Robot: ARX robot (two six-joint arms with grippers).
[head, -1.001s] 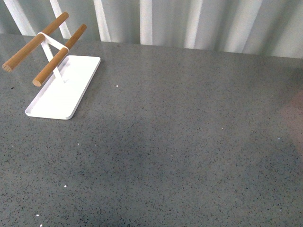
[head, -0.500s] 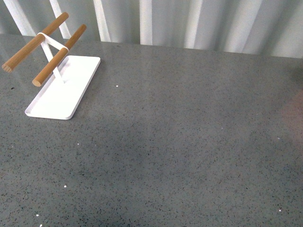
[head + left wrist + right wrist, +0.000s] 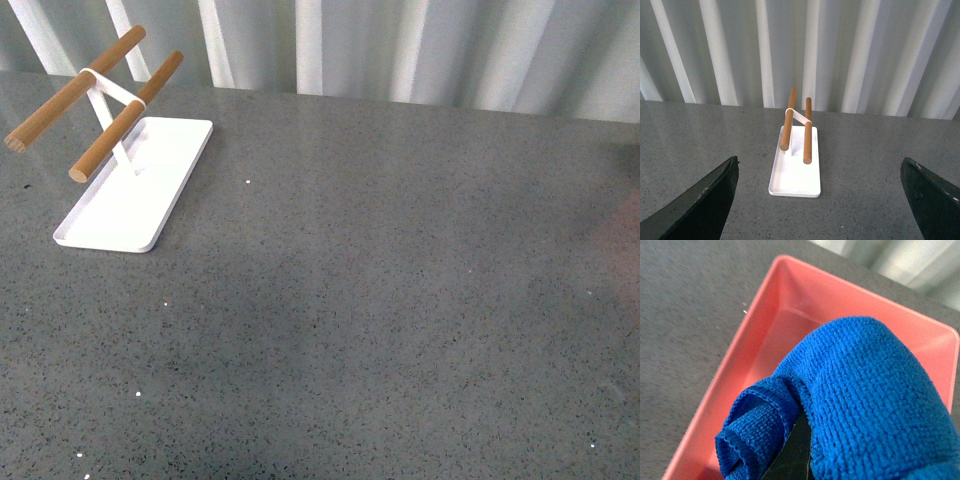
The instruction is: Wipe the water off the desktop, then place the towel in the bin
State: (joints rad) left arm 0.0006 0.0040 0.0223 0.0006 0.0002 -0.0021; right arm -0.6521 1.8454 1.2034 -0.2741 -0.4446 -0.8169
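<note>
Gripping towel (image 3: 865, 405), right fingers (image 3: 795, 450) over pink bin (image 3: 785, 315); left fingers (image 3: 700, 200) wide.

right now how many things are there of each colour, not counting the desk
white: 1, tray
brown: 2, rods
blue: 1, towel
pink: 1, bin
total: 5

A staged test bench was suggested: a bare speckled desktop (image 3: 380, 330) was backed at twelve o'clock by a pleated curtain.
</note>
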